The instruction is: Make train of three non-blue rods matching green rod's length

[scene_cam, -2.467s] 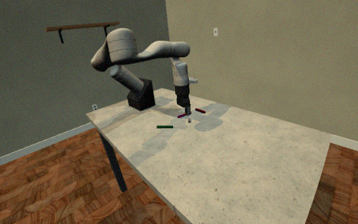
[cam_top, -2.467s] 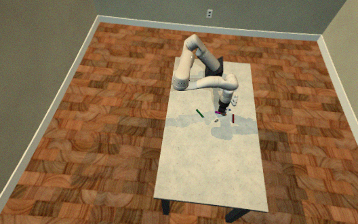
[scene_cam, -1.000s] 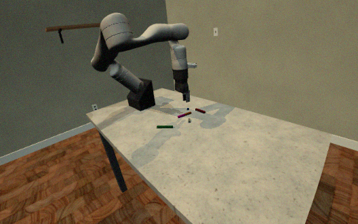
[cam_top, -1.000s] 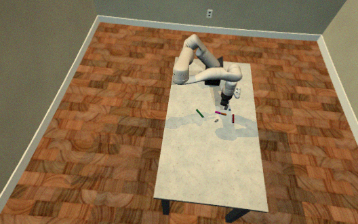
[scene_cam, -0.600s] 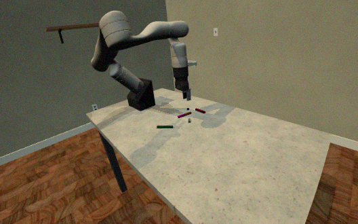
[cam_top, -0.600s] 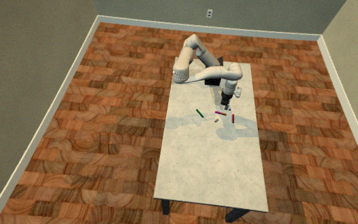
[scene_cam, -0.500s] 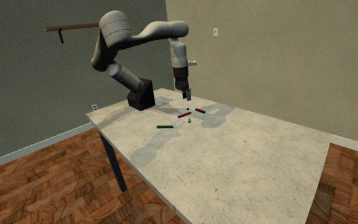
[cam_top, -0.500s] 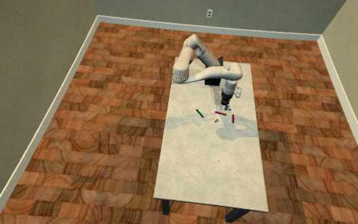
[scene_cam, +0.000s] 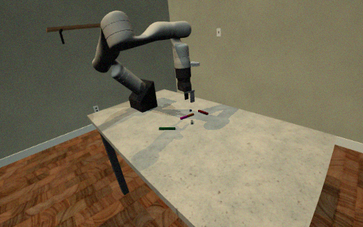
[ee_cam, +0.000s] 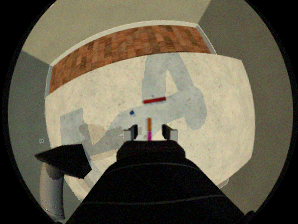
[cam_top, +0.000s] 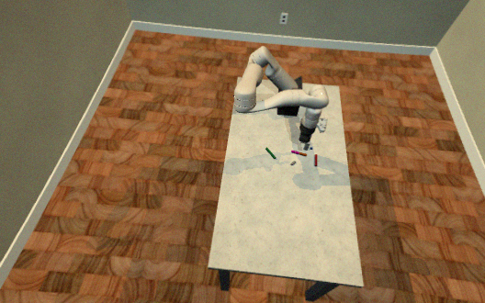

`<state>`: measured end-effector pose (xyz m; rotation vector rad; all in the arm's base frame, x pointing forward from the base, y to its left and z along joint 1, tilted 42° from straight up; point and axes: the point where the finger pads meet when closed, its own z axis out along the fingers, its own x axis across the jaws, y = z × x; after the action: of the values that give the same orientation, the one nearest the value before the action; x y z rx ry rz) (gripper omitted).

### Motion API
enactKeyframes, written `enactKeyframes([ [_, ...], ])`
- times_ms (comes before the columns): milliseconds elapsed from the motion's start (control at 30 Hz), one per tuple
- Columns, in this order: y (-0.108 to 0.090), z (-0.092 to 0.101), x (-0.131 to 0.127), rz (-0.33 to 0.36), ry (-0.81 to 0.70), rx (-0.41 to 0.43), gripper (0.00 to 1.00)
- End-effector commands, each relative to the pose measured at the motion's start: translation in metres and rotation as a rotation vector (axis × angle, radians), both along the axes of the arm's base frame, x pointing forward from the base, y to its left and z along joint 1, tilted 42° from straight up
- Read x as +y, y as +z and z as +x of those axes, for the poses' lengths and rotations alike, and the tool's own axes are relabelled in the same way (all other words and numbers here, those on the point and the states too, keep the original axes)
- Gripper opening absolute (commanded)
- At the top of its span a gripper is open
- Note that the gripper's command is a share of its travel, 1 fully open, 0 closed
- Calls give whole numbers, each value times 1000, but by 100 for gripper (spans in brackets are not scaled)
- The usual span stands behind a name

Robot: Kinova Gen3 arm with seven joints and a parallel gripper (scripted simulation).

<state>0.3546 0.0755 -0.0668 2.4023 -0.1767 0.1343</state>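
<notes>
Magenta piece [cam_top: 295,151] [scene_cam: 183,117] [ee_cam: 149,135] and orange rod [cam_top: 303,154] [scene_cam: 191,115] [ee_cam: 149,124] lie flat on the counter [cam_top: 285,220] [scene_cam: 240,165] [ee_cam: 225,100], end to end, and they make what looks like one straight line. Whether the magenta part is one rod or two, I cannot tell, because the seams are too small to see. The gripper [cam_top: 308,147] [scene_cam: 189,98] [ee_cam: 149,129] is fully open and it holds nothing. Its two fingers stand wide apart in the air above the counter, and they touch no rod. In the wrist view, the line of rods appears between these fingers, but the exterior view shows the fingertips well above it. The small blue rod [cam_top: 311,148] [scene_cam: 190,110] [ee_cam: 132,113] lies near the orange end, and the red rod [cam_top: 316,160] [scene_cam: 203,112] [ee_cam: 154,100] lies beyond this same end, apart from it. The short grey rod [cam_top: 293,162] [scene_cam: 192,122] rests separately near the line. The green rod [cam_top: 270,152] [scene_cam: 167,128] lies apart, on the magenta side.

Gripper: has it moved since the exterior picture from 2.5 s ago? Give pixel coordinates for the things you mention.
Yes, upward. The gripper [cam_top: 308,148] [scene_cam: 189,96] [ee_cam: 149,129] was down at the magenta rod [cam_top: 295,151] [scene_cam: 183,117] [ee_cam: 149,136]; in the exterior view it now hangs above that rod, open.
</notes>
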Motion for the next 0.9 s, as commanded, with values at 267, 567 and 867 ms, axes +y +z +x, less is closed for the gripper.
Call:
enactKeyframes([
  [267, 13, 0, 12, 1, 1, -1, 100],
  [567, 49, -3, 44, 1, 1, -1, 100],
  [867, 66, -4, 60, 1, 1, -1, 100],
])
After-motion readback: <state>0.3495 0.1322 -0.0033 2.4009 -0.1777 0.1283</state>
